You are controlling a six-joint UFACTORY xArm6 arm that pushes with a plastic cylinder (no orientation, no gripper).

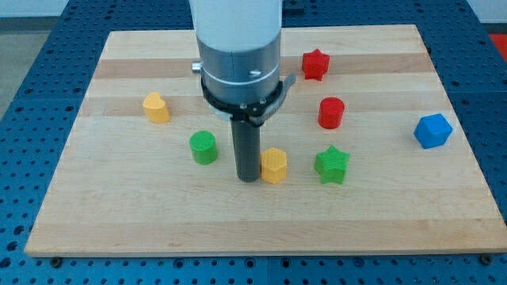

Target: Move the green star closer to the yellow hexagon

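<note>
My arm enters from the top of the frame, just left of centre, as a broad, smooth white cylinder. Below it sits a band of brushed grey metal, marked on its front by one small dark spot that may be a screw. A black collar rings the lower part of that band, with a small grey tab jutting from each side. From the collar runs my straight, dark grey rod, round in section and far narrower than the body above. My tip, the rod's blunt lower end, shows at the middle of the frame.
</note>
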